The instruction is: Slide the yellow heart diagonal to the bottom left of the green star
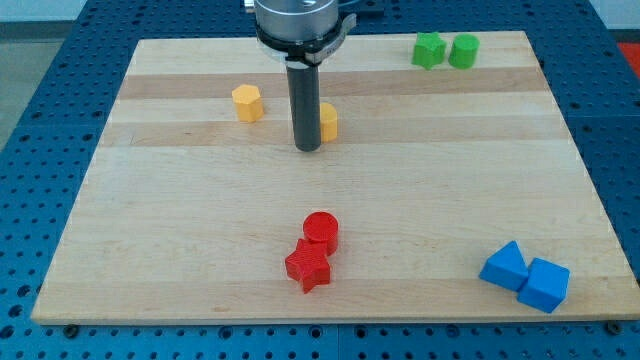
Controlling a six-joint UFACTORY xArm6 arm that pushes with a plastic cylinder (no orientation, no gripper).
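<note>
a dark rod is hanging down from the top centre of the frame over a pale wooden board [150,250], my tip [307,149] resting on the surface in the upper middle; the rod carries no jaws, so there is nothing on it to open or close and it is holding nothing. a yellow block [328,122], partly hidden behind the rod so that its shape cannot be made out, is sitting just beside the rod on the view's right, apparently touching it. a second yellow block [247,102], six-sided in outline, is lying apart toward the upper left. near the upper right corner, a green star [429,50] and a green cylinder [463,51] are standing side by side, nearly touching, well apart from both yellow blocks. in the lower middle a red cylinder [321,231] is pressing against a red star [308,267] just below it. at the lower right two blue blocks, a blue wedge-like block [504,266] and a blue cube [545,285], are sitting together, touching.
</note>
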